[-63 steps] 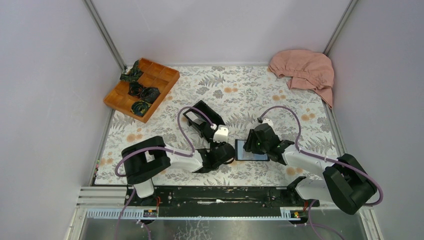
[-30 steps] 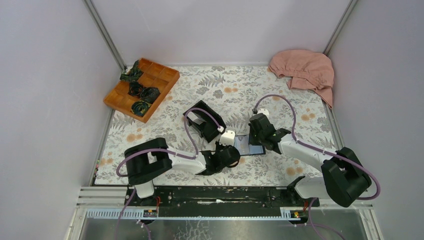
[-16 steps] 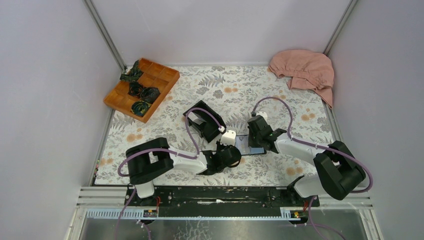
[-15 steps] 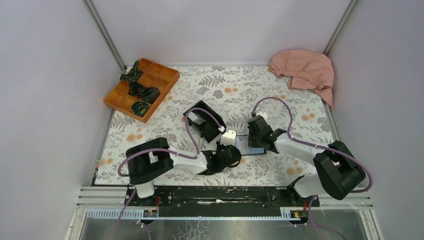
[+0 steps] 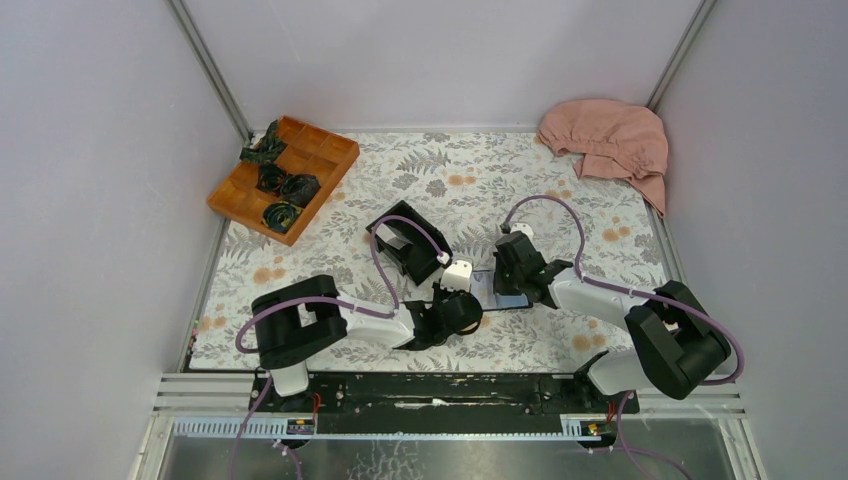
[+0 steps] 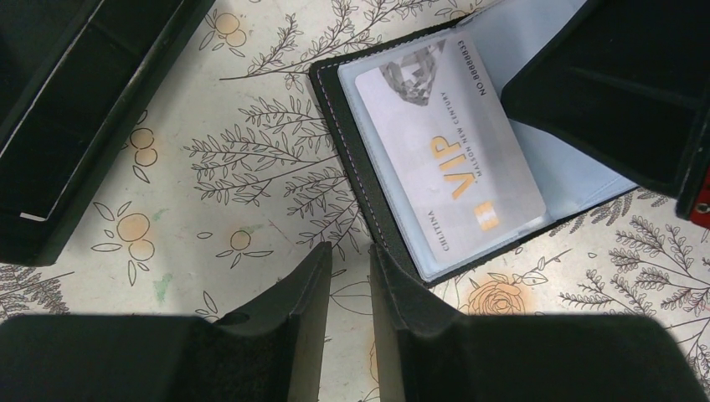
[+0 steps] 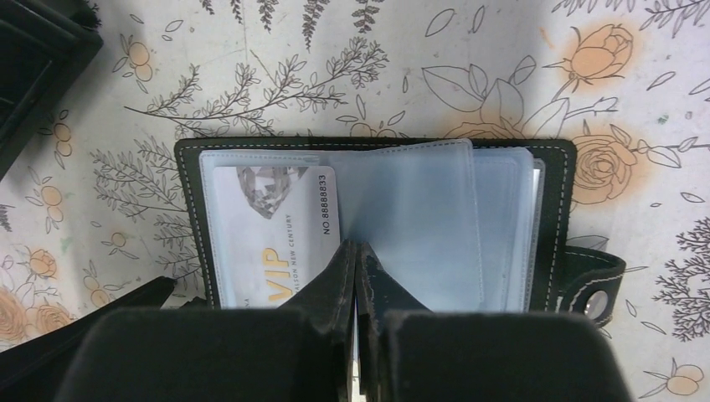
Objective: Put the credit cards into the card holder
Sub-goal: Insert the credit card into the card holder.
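Note:
The card holder (image 5: pixel 503 294) lies open on the flowered mat, black cover (image 7: pixel 557 201) with blue-grey clear sleeves. One pale grey credit card (image 6: pixel 444 159) marked VIP sits inside the left-hand sleeve (image 7: pixel 268 218). My right gripper (image 7: pixel 356 245) is over the holder's middle, shut on a clear sleeve leaf that stands up from the spine (image 5: pixel 507 278). My left gripper (image 6: pixel 350 249) is low at the holder's near left corner, jaws a narrow gap apart with only mat between them; its right finger (image 6: pixel 393 276) lies against the cover's edge. No other card shows.
A rigid black open-topped box (image 5: pixel 405 245) stands just left of the holder (image 6: pixel 67 100). An orange compartment tray (image 5: pixel 285 175) with dark bundles sits at the back left, a pink cloth (image 5: pixel 610 140) at the back right. The holder's clasp tab (image 7: pixel 594 293) sticks out on the right.
My right gripper has slid slightly away over the open holder and closed fully on the sleeve. The left arm crept slightly right earlier and now holds still.

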Robot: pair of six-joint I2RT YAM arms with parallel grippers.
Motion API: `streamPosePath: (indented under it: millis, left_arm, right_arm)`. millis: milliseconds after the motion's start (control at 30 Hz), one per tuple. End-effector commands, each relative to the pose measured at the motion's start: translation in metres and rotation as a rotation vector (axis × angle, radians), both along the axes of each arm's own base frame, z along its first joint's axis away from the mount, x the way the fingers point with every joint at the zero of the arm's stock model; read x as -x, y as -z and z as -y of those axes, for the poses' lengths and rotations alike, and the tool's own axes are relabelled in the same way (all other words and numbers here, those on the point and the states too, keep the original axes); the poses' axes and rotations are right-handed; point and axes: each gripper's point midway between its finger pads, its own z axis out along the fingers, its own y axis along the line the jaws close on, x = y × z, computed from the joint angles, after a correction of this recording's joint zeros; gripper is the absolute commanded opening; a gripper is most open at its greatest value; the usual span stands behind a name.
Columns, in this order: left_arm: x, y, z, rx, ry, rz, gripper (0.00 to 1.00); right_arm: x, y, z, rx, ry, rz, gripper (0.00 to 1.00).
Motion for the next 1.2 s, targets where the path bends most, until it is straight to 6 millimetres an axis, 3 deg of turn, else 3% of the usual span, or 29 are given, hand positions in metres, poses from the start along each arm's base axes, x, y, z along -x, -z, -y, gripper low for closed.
streamPosePath:
  millis: [0, 267, 600, 933, 1167]
  left_arm:
    - [0.025, 0.047, -0.033, -0.171, 0.04, -0.119, 0.3]
    - [0.025, 0.044, -0.031, -0.16, 0.046, -0.114, 0.31]
    - [0.024, 0.038, -0.031, -0.146, 0.04, -0.105, 0.31]
    - [0.021, 0.022, -0.041, -0.143, 0.0, -0.077, 0.39]
    - [0.019, 0.003, -0.046, -0.116, -0.029, -0.051, 0.46]
  right_arm:
    - [0.004, 0.001, -0.013, -0.04, -0.021, -0.014, 0.0]
    - [0.006, 0.0, -0.026, -0.037, -0.043, -0.014, 0.0]
    - [0.005, -0.008, -0.028, -0.025, -0.043, 0.006, 0.01]
    - [-0.006, -0.034, -0.011, 0.048, -0.001, 0.087, 0.22]
    - [-0.015, -0.058, -0.012, 0.047, -0.012, 0.139, 0.27]
